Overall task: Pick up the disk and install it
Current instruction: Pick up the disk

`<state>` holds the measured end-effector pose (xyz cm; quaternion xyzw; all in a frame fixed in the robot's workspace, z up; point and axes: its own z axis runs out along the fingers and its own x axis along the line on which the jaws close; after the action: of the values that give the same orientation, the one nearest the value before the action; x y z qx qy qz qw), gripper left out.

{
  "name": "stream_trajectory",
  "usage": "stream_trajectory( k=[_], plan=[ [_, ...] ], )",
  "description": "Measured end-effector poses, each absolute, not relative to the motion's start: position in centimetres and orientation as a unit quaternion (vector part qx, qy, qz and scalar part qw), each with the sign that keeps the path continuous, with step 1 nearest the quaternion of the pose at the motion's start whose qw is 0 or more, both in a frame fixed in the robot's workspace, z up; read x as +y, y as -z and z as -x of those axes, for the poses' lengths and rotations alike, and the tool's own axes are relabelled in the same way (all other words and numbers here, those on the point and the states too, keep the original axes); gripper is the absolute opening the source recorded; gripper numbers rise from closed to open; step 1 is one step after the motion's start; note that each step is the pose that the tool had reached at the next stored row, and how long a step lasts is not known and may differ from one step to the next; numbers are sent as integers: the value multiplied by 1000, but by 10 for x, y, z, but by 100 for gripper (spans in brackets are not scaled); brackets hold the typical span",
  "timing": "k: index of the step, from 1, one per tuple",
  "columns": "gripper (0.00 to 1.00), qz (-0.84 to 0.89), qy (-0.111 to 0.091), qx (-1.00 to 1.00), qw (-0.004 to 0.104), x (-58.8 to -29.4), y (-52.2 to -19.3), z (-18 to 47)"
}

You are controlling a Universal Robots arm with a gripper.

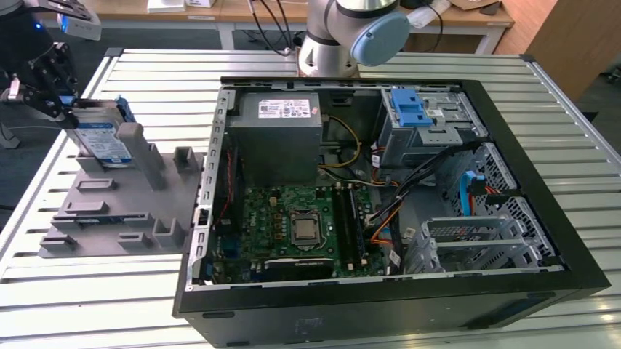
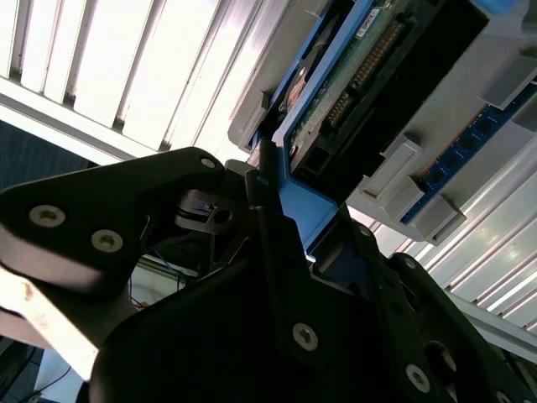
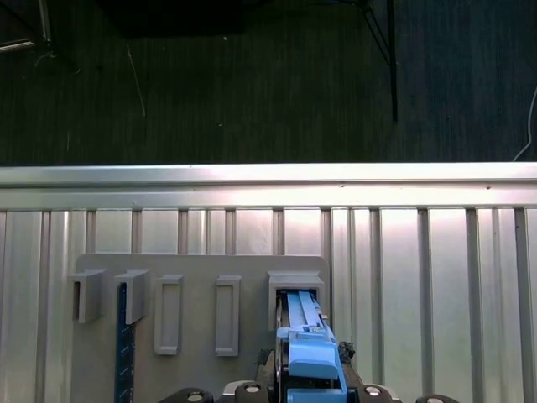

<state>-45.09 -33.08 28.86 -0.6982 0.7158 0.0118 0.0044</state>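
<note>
Slatted metal tabletop (image 1: 97, 291); grey rack (image 1: 116, 211) at exterior view's left. Item: disk (image 1: 100, 138), upright in rack slot. Pincer (image 1: 66, 107) clenched on its blue carrier edge. I judge it rigid, weighty, shock-sensitive; hold frame, not label.

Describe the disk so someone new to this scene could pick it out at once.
Find the open computer case; a grey rack lies beside it on the exterior view's left. The disk stands upright at the rack's far end, gripped by the gripper. Unlike the plain grey posts around it, it is silver with a white-and-blue label and a blue frame.
</note>
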Motion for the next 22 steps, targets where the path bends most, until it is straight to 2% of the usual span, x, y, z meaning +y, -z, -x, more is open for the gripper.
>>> stream_trajectory(
  k=[22],
  plan=[
    [37, 698, -12, 716, 4, -331, -299, 451]
  ],
)
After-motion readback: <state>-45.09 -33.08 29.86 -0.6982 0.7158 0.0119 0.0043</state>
